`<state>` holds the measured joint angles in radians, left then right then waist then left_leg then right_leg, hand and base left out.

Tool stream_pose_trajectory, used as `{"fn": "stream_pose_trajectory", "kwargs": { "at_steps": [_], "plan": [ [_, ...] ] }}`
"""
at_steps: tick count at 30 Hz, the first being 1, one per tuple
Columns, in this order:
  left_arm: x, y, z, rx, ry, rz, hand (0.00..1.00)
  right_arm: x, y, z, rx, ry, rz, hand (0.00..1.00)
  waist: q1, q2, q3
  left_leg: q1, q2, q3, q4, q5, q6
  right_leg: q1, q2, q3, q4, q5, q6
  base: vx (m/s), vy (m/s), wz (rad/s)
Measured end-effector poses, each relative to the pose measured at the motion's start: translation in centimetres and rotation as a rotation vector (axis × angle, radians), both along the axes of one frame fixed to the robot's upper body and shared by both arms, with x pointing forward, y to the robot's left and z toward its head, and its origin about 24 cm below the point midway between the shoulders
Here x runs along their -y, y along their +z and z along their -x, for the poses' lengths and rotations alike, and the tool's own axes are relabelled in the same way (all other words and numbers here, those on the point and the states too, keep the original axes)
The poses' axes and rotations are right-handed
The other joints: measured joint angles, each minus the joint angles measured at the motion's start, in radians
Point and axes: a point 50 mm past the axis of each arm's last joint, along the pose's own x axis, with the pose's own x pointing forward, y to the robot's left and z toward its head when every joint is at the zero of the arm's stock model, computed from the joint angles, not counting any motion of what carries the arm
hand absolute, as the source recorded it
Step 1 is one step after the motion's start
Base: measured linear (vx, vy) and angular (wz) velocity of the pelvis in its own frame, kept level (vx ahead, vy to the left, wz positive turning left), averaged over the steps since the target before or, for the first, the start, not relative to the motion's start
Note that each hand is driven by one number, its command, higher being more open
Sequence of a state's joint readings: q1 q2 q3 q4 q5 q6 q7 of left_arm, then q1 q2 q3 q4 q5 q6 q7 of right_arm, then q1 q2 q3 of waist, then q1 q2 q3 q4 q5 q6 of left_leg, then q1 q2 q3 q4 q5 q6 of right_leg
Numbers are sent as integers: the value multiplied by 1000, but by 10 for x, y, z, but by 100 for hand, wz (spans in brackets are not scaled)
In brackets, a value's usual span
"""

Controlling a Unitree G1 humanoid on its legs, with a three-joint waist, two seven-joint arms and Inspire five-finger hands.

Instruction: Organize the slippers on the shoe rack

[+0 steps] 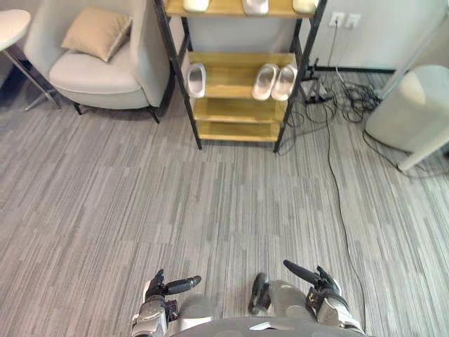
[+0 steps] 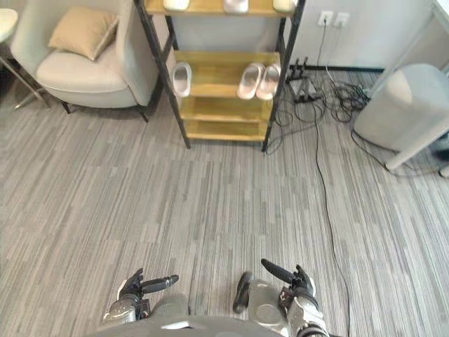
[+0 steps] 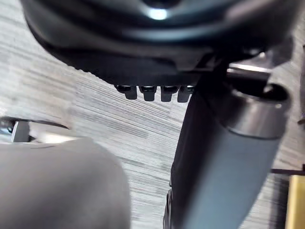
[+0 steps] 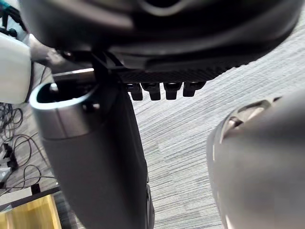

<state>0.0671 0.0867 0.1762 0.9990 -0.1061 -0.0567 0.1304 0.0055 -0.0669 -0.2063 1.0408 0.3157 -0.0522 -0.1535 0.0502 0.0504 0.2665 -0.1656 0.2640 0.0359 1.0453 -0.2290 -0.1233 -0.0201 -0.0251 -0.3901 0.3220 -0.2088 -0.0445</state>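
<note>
The wooden shoe rack with a black frame stands against the far wall. On its middle shelf a single white slipper lies at the left and a white pair lies at the right. More pale slippers sit on the top shelf, cut off by the view's edge. My left hand and right hand hang low at the near edge, far from the rack. Both are open and hold nothing. In the wrist views the left hand's fingers and the right hand's fingers are over bare carpet.
A grey armchair with a tan cushion stands left of the rack, and a round table further left. Black cables trail over the carpet right of the rack. A white rounded seat stands at the right.
</note>
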Motion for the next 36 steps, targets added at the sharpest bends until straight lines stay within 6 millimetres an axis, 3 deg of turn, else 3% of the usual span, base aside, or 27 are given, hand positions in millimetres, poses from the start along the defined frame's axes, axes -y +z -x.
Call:
{"fn": "stream_pose_trajectory", "kwargs": {
  "at_steps": [2,4,5,6,7,8,9,11,13,15,16,17,18,19,21,22,24,25,26,27,28,31,32,35,36],
  "plan": [
    [-2,2,-2,14,-2,-7,100,-6,1,-5,17,3,-13,100,4,-17,9,-84,-17,57,-31,-18,31,68,2,-4,-71,1,0,321,-57,11],
    [-2,5,-8,45,-8,-8,100,-9,2,-9,24,5,-19,100,17,-23,11,-139,-59,99,-211,-30,34,111,-2,-2,-129,12,11,403,23,-4],
    [-2,6,-12,57,-12,-10,100,-12,2,-13,31,6,-27,100,33,-28,14,-146,-112,103,-438,-14,36,132,-19,9,-147,9,32,417,114,-18],
    [-2,7,-13,57,-13,-9,100,-14,2,-14,33,7,-30,100,34,-31,16,-145,-134,102,-525,10,37,141,-27,12,-151,3,44,549,186,-23],
    [-2,6,-12,53,-13,-10,100,-15,2,-15,32,9,-34,100,37,-33,18,-133,-168,99,-719,103,36,168,-41,19,-158,-14,71,524,195,-25],
    [0,4,-9,39,-14,-9,100,-16,1,-12,20,10,-37,100,49,-29,16,-108,-177,96,-801,245,35,195,-42,40,-164,-29,95,647,205,-32],
    [-6,6,-10,40,-22,-25,100,-25,-2,-10,1,22,-61,100,54,-63,12,-86,-214,115,-778,255,136,230,-74,70,-186,-35,119,541,154,-25],
    [-9,8,-15,47,-31,-38,100,-29,-1,-14,10,26,-70,100,56,-82,10,-105,-223,128,-689,171,156,237,-101,105,-166,-32,125,458,149,-17],
    [-9,5,-10,23,-32,-34,100,-29,0,-18,22,32,-68,100,57,-81,8,-80,-219,155,-634,110,171,217,-120,151,-59,-37,134,407,174,-38],
    [-9,3,-5,-2,-46,-38,100,-30,1,-21,30,43,-68,100,52,-80,5,2,-223,179,-637,52,182,143,-166,197,200,-9,183,444,189,-33],
    [-10,3,-5,-5,-63,-45,100,-30,1,-20,28,55,-67,100,46,-84,1,53,-233,178,-663,17,185,74,-204,200,398,44,231,433,108,-8],
    [-11,3,-5,-8,-75,-51,100,-31,0,-19,26,58,-70,100,46,-90,-1,76,-240,178,-675,7,187,38,-223,195,485,46,231,422,77,-4],
    [-11,3,-4,-14,-81,-53,100,-30,0,-18,23,58,-72,100,46,-91,-1,126,-247,176,-700,-7,188,-12,-243,177,591,7,186,395,30,-3],
    [-10,1,1,-27,-80,-51,100,-28,1,-20,35,73,-55,100,38,-88,-3,184,-248,174,-739,-8,186,-47,-251,137,620,-29,164,249,5,5],
    [-10,1,4,-36,-76,-52,100,-27,3,-25,46,100,-44,100,22,-81,-4,257,-241,156,-788,-7,183,-102,-240,65,544,-74,112,316,-43,26],
    [-9,1,2,-34,-73,-52,100,-27,5,-28,59,103,-44,100,16,-76,-2,283,-223,141,-803,-7,182,-140,-206,60,434,-84,104,375,-130,36],
    [-7,0,2,-30,-72,-48,100,-28,7,-32,74,108,-43,100,13,-64,1,304,-191,119,-818,-9,171,-182,-149,81,238,-60,115,343,-191,40],
    [-9,0,3,-35,-71,-50,100,-29,7,-33,74,118,-42,100,9,-71,-2,319,-184,107,-836,-15,141,-203,-117,121,57,36,125,338,-211,61],
    [-12,-1,8,-50,-61,-51,100,-28,5,-28,55,117,-42,100,3,-82,-8,335,-191,76,-850,-31,108,-194,-102,158,14,205,92,362,-233,57],
    [-10,-2,8,-57,-58,-47,100,-24,4,-26,44,116,-32,100,2,-71,-8,350,-176,60,-855,-35,101,-183,-91,149,22,194,66,385,-259,32],
    [-3,-5,13,-68,-31,-21,100,-19,4,-24,34,108,-23,100,8,-39,-14,350,-155,49,-870,-29,90,-198,-76,153,59,147,58,383,-269,8],
    [3,-8,17,-83,-17,-3,100,-12,4,-22,30,84,-12,100,-2,-23,-17,357,-143,21,-873,-19,73,-207,-77,134,112,84,48,303,-227,19],
    [4,-8,17,-87,-17,0,100,-8,2,-16,18,58,-11,100,-5,-15,-21,350,-129,-1,-838,-19,70,-181,-71,111,106,62,44,441,-342,57],
    [3,-6,13,-59,6,10,100,-3,-2,1,-13,11,-10,100,-5,-9,-25,210,-75,-31,-488,-10,19,-61,-44,35,23,40,34,307,-216,59],
    [3,-6,12,-48,20,15,100,-1,-3,6,-18,6,-6,100,-2,-5,-26,145,-46,-25,-340,31,-3,-20,-28,17,-1,32,30,258,-98,40]
  ]
}}
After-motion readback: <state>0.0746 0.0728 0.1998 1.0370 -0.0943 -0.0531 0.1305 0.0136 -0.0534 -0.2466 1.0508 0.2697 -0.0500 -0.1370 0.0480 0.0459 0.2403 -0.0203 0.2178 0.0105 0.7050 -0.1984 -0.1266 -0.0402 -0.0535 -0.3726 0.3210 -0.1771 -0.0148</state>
